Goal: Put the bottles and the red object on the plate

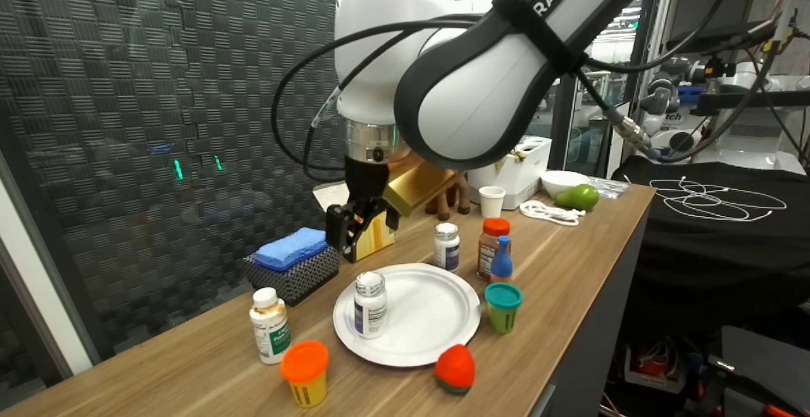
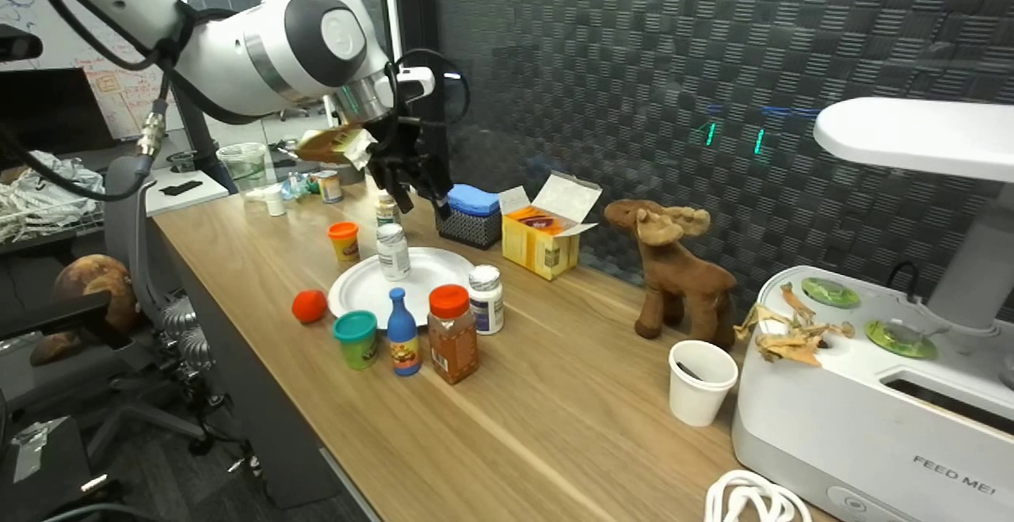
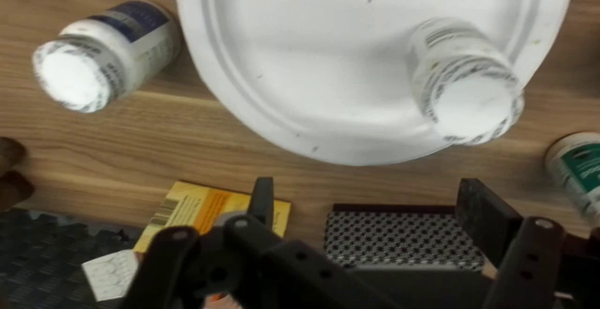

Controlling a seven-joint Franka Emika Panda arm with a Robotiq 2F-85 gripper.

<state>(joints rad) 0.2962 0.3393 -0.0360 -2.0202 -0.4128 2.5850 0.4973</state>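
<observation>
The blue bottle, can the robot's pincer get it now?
Probably, after moving above it: the pincer looks open, nothing covers the blue bottle, though the red-capped jar and green tub stand close.

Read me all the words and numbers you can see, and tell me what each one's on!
"RANKA": on the robot arm.
"FEED ME!": on the white machine.
"tch": on the background equipment; its beginning is unclear.
Too small or blurred to read: the writing on the bottles, yellow box and whiteboard.
No numbers are clear enough to read.
</observation>
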